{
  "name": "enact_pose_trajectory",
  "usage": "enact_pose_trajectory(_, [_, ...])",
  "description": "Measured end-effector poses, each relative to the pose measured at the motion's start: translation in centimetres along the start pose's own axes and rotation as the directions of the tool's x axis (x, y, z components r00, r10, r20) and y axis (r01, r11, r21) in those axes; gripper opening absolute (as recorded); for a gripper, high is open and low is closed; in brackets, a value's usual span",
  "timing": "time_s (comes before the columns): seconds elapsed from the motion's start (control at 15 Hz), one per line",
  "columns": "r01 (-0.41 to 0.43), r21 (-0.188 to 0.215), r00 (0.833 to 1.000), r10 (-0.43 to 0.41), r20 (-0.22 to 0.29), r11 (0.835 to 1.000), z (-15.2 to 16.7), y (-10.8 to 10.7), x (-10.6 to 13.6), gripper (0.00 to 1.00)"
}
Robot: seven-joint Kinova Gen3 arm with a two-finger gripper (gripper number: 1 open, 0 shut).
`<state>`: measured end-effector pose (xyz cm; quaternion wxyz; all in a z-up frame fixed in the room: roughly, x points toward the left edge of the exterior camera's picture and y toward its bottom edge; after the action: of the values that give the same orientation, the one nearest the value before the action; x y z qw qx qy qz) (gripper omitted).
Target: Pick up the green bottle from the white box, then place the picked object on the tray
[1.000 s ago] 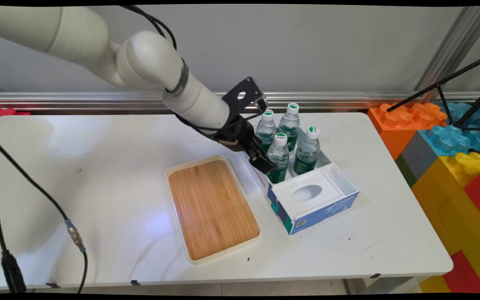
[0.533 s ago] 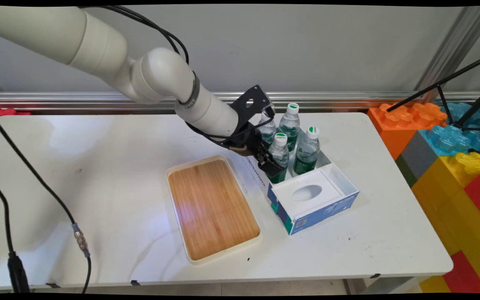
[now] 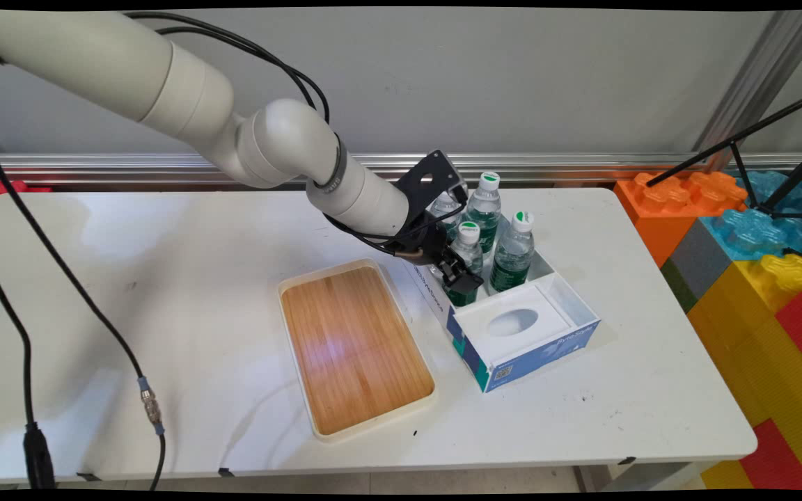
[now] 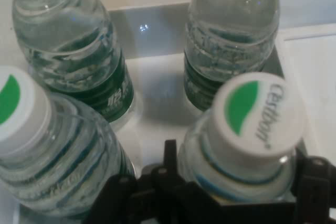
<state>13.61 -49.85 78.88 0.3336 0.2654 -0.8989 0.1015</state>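
Note:
A blue and white box [image 3: 539,342] holds several upright water bottles with white and green caps. My gripper [image 3: 466,277] reaches into the box from the left and is open around the front left bottle [image 3: 469,252]. In the hand view that bottle [image 4: 260,111] stands between my fingers [image 4: 169,153], well below its cap, with my gripper [image 4: 241,157] around its body. Another bottle [image 4: 52,156] stands close on the left, and two more [image 4: 73,51] stand behind. In the main view my wrist partly hides the back left bottle [image 3: 445,207].
A white tray with a bamboo floor [image 3: 356,348] lies left of the box. Large coloured toy bricks [image 3: 756,264] and black tripod legs [image 3: 742,142] stand off the table's right end. Black cables [image 3: 25,334] hang at the left. A metal rail [image 3: 164,167] runs behind.
The arm has swung right and the gripper has moved further into the box, closing in around the front left bottle. The bottles and the tray have stayed put.

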Motion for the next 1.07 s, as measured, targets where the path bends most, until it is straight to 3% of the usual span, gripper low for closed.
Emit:
enact_pose_trajectory(0.33, [0.009,0.004,1.0,-0.009,0.003,1.0,-0.1,-0.1,0.1,0.0])
enact_pose_trajectory(0.6, [0.027,0.013,1.0,-0.027,-0.01,1.0,-1.5,-0.3,1.6,0.0])
enact_pose_trajectory(0.8, [0.045,0.027,0.999,-0.044,-0.026,0.999,-3.8,-0.5,4.0,0.0])
enact_pose_trajectory(1.07, [0.084,0.033,0.996,-0.084,-0.003,0.996,-7.8,-0.2,6.1,0.0])
